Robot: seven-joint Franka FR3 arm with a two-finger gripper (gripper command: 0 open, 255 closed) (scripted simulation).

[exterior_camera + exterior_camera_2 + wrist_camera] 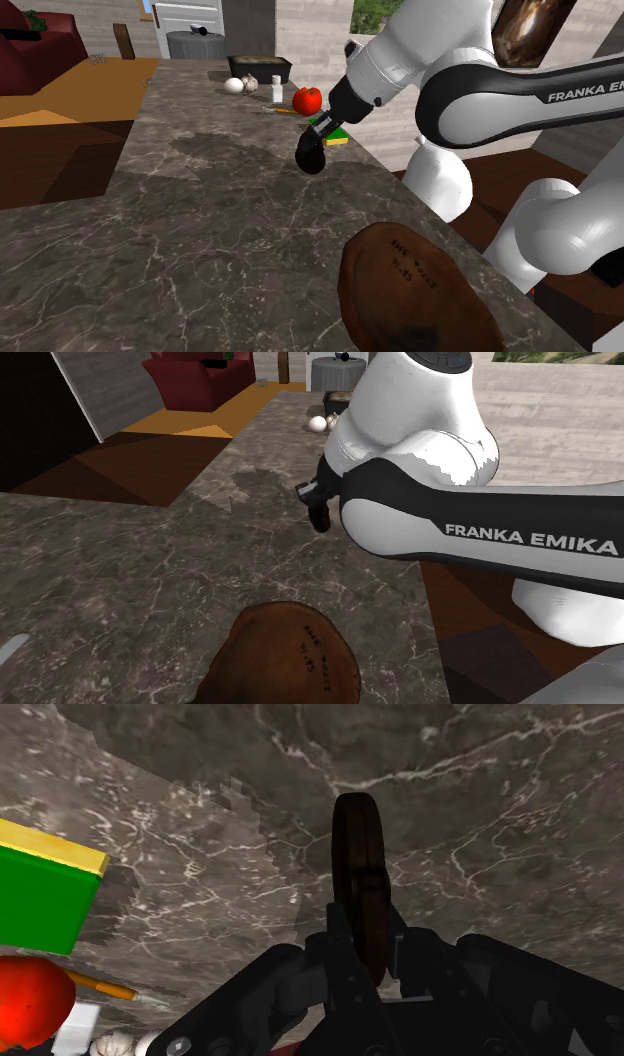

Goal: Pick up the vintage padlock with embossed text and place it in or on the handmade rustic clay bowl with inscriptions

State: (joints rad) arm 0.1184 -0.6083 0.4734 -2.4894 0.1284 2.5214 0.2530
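The padlock [358, 854] is dark brown and seen edge-on, clasped between my black fingers [340, 954]. My gripper [365, 949] is shut on it, and the lock hangs down from the fingertips over the marble counter. In the shoulder view the gripper [319, 133] holds the dark padlock [312, 157] near the counter's far right side. The second exterior view has the gripper [317, 497] and padlock [320, 518] partly behind the arm. The brown clay bowl [410, 290] with inscribed marks sits at the counter's near end, well apart from the gripper, as the second exterior view's bowl [285, 657] confirms.
Just behind the gripper lie a green and yellow sponge [340, 138], a red tomato [307, 99] and an orange pencil [284, 110]. Farther back are a shaker [277, 90], a white egg-like ball [233, 85] and a dark tray [260, 68]. The counter's right edge [420, 205] runs close by.
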